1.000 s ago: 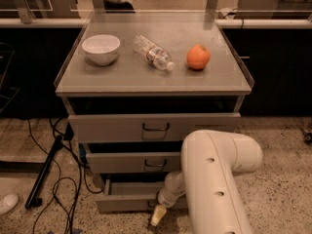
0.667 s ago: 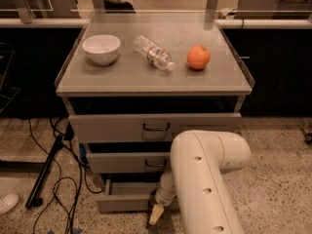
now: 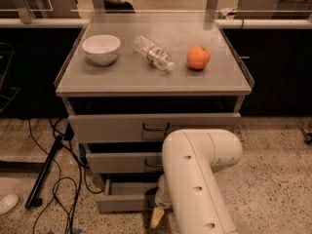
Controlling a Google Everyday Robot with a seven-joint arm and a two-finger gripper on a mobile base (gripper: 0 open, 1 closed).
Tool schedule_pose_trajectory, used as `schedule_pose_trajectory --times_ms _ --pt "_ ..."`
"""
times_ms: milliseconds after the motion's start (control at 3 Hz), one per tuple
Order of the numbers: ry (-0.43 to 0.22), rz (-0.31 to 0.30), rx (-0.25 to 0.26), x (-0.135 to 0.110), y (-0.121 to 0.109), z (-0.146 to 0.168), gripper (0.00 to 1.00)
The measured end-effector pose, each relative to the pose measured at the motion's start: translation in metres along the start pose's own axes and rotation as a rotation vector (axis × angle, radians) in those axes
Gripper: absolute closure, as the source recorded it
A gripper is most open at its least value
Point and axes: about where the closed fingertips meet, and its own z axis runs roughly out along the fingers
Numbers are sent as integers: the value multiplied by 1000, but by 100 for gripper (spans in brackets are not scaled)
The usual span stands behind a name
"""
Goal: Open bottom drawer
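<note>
Swung leftward since a second ago, covering the right end of the bottom drawer with the arm, gripper low at its front, open or closed impossible to tell; lowest in the cabinet, pulled slightly out, long axis left-right, front facing bare floor

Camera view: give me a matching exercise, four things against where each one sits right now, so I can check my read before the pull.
Things:
1. white bowl
2. plastic bottle
3. orange
4. gripper

Places:
A. low down, at the front of the bottom drawer
B. right part of the cabinet top
C. left part of the cabinet top
D. lying on its side, middle of the cabinet top

Pairs: 1-C; 2-D; 3-B; 4-A
</note>
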Motion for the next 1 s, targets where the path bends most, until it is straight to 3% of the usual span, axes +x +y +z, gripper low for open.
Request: schedule_pose_trajectory --times_ms 667,1000 --pt "36 -7 -32 15 14 0 0" --pt "46 -24 -54 30 31 -4 0"
